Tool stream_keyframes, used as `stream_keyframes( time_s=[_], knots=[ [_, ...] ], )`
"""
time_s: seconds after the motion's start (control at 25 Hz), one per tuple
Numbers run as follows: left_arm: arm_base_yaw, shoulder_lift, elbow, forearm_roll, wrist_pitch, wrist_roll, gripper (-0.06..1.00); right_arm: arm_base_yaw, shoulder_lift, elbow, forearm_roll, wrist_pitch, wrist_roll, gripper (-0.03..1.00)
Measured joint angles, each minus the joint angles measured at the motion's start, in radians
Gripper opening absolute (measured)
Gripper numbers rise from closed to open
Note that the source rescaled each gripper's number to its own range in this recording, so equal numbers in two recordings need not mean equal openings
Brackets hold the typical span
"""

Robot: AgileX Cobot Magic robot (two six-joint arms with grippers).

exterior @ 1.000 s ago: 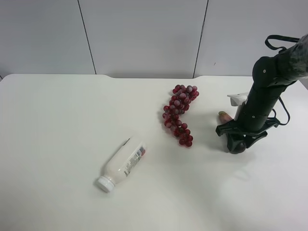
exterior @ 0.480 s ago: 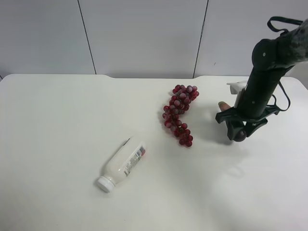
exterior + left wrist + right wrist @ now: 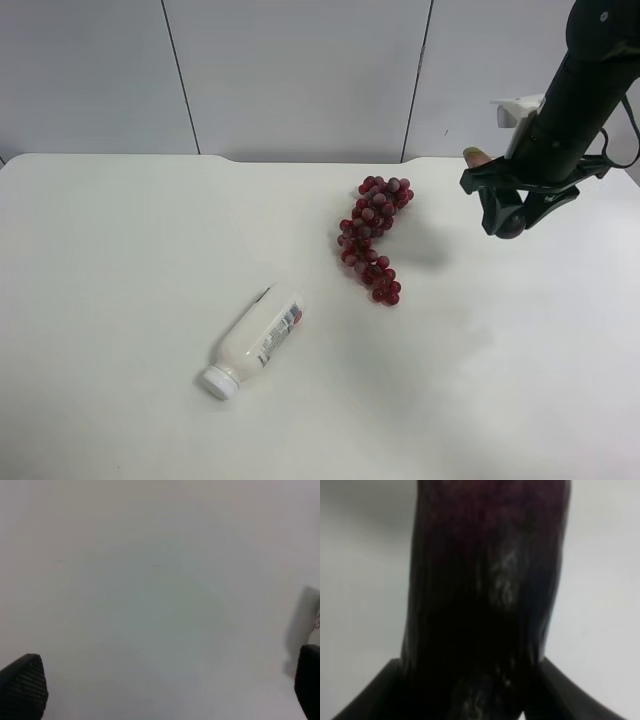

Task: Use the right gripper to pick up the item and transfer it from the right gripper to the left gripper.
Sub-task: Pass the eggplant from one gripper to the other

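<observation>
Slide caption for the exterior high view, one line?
Right gripper holds the toy eggplant above the white table; red grapes and a white bottle lie on it.

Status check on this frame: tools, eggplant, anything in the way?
Right tool shut on eggplant, held off the table. Left tool open, empty. Grapes and bottle lie on the table, apart from the eggplant.

One white bottle [image 3: 252,345], one grape bunch [image 3: 372,237], and apparently one eggplant [image 3: 485,595].
</observation>
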Motion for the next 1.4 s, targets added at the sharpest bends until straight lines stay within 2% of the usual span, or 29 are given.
stream_keyframes(
  time_s=[0.48, 0.8, 1.0, 1.2, 1.4],
  knots=[
    [0.0, 0.0, 0.0, 0.0, 0.0, 0.0, 1.0, 0.237, -0.07, 0.0, 0.0, -0.001, -0.081, 0.0],
    [0.0, 0.0, 0.0, -0.011, 0.0, 0.029, 1.0, 0.452, -0.07, 0.0, 0.0, -0.098, -0.198, 0.0],
    [0.0, 0.0, 0.0, -0.056, 0.0, 0.087, 1.0, 0.578, -0.07, 0.0, 0.004, -0.16, -0.282, 0.0],
    [0.0, 0.031, 0.0, -0.117, 0.006, 0.195, 1.0, 0.609, -0.07, 0.0, 0.087, -0.167, -0.34, 0.0],
    [-0.001, 0.181, -0.019, -0.149, 0.012, 0.291, 1.0, 0.609, -0.07, 0.0, 0.165, -0.136, -0.401, 0.0]
  ],
)
